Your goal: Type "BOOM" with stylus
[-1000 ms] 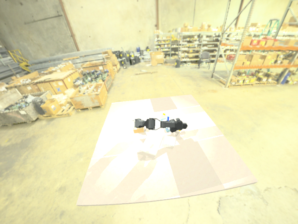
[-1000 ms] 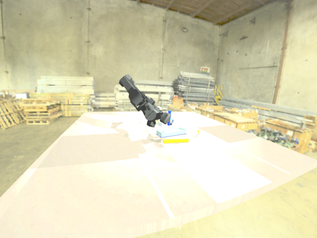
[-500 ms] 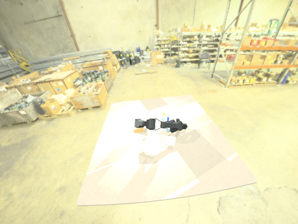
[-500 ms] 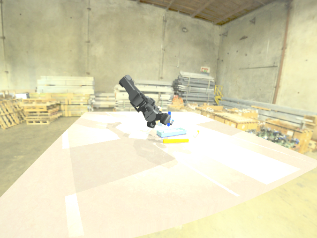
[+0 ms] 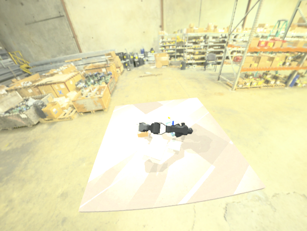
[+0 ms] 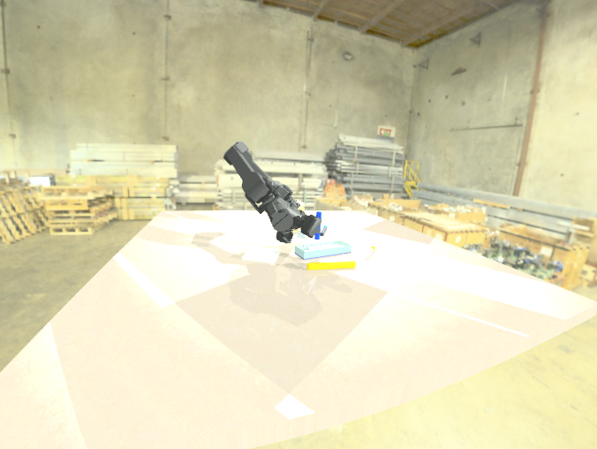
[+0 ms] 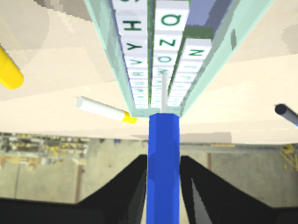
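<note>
From the top, your dark arm (image 5: 179,129) reaches over the desk (image 5: 198,193) (image 6: 202,347). In the outside view, the keyboard (image 6: 322,249) (image 7: 106,57) lies near a yellow stick (image 6: 331,265) (image 7: 9,70). In the wrist view, your claw (image 7: 163,162) is clamped on the blue stylus (image 6: 318,234) (image 7: 163,176), its pale tip over the middle key row.
</note>
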`<action>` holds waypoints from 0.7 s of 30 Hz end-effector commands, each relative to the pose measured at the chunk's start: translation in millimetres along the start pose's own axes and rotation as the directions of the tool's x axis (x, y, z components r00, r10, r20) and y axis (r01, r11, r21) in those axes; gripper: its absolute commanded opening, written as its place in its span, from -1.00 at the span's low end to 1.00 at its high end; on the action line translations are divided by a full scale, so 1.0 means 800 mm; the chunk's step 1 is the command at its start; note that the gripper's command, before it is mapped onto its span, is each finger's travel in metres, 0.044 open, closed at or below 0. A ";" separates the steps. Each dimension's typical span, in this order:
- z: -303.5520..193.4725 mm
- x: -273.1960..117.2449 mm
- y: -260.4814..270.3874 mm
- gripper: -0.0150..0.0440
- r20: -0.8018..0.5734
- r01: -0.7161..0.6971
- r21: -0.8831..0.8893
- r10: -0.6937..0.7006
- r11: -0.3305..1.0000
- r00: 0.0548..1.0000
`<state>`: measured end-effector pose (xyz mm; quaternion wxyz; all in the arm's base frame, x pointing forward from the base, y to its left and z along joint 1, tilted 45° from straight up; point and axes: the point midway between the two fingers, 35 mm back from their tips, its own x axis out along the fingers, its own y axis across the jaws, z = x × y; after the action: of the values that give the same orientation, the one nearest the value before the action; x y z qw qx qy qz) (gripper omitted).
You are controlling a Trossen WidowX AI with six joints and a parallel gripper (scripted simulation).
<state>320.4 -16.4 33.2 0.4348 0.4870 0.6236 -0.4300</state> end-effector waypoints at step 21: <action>0.013 0.007 0.000 -0.22 0.003 -0.001 -0.004 0.001 1.000 1.000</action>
<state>320.8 -23.5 26.4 0.4348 0.4870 0.6235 -0.4301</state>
